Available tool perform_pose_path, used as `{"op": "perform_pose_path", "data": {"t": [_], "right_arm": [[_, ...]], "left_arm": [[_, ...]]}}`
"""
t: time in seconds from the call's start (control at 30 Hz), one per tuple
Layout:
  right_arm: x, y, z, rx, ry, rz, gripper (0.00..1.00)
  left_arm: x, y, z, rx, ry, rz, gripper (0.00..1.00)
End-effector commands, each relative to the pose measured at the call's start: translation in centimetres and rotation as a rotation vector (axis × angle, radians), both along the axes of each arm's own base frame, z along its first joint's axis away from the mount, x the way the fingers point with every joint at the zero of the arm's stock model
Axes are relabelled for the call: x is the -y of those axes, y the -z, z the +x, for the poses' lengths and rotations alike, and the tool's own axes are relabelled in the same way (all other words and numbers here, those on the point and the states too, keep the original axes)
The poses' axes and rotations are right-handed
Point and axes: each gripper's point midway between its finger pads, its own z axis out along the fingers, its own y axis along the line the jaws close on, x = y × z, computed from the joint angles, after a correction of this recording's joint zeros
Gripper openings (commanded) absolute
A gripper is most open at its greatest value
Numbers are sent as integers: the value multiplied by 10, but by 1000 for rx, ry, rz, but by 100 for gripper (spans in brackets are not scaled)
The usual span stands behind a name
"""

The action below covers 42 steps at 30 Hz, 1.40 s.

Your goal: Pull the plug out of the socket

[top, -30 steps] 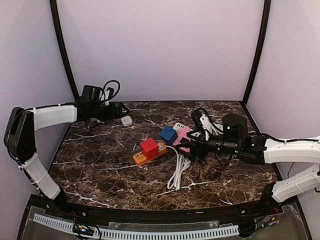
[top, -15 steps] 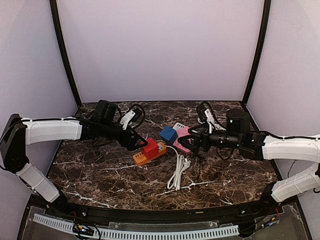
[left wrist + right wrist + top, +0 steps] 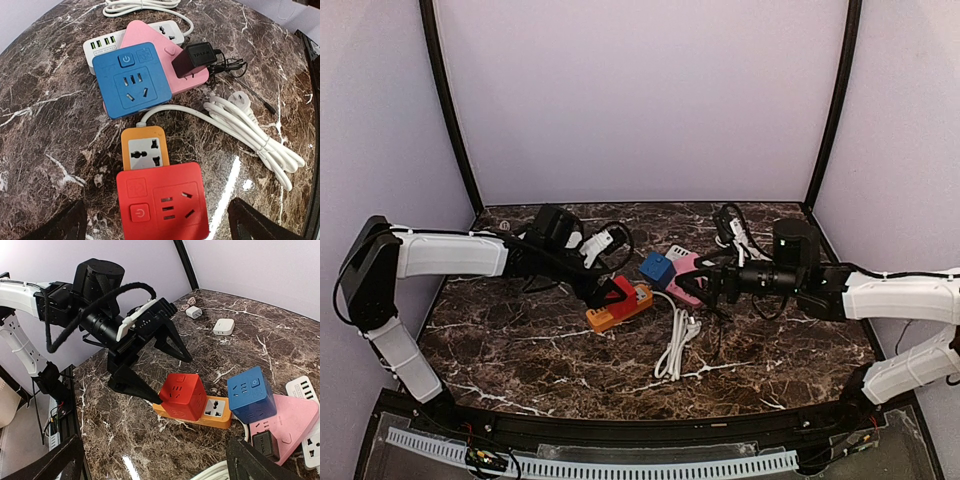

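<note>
On the marble table (image 3: 520, 340) there are three socket blocks, two power strips, one adapter, two bundled cables and two small white chargers. At the far left rear, in the right wrist view, lie the two chargers (image 3: 223, 326), near each other and well apart from everything else. Next is the red cube (image 3: 162, 207), plugged upright onto the middle of the orange strip (image 3: 145, 150), which leaves one of the strip's outlets bare beside it. The blue cube (image 3: 132, 80) lies just past one end of the orange strip, against the pink block (image 3: 155, 37). The black adapter (image 3: 194, 60) is plugged into the pink block's face, its thin black lead trailing off. The white strip (image 3: 105, 45) is partly tucked under the blue and pink blocks. One coiled white cable (image 3: 250, 130) lies to the right. The left gripper (image 3: 172, 380) is spread wide, one finger on each side of the red cube; its wrist view shows a gap on both sides, and it holds nothing. The right gripper (image 3: 703, 283) is likewise spread fully apart and holds nothing, hovering near the pink block and the adapter.
</note>
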Motion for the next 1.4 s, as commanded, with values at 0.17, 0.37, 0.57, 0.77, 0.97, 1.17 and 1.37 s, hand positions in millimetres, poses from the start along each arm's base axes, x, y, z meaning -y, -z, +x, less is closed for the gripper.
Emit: {"op": "perform_pose_path", "data": {"t": [0.17,0.37,0.57,0.77,0.97,1.17,1.37], "right_arm": [[3,4,2,-5,5,18,99],[4,11,4,-13,8,5,99],[5,21,7,-34,24,-15,99],[4,37,2,-51,-1,-31,97],[-1,52,-14,-2,-112,-49,87],[-22,90,-39,95,-235,-191,78],[-39,127,-46,138,-294,-290,63]], "left_arm": [[8,22,-3,10,69,116,93],[6,36,-3,20,81,204,83],[-1,28,-7,65,54,227,61],[-1,20,-44,93,111,205,46],[1,17,-87,74,226,156,42],[-3,12,-111,92,308,127,38],[-2,11,-121,111,350,133,37]]}}
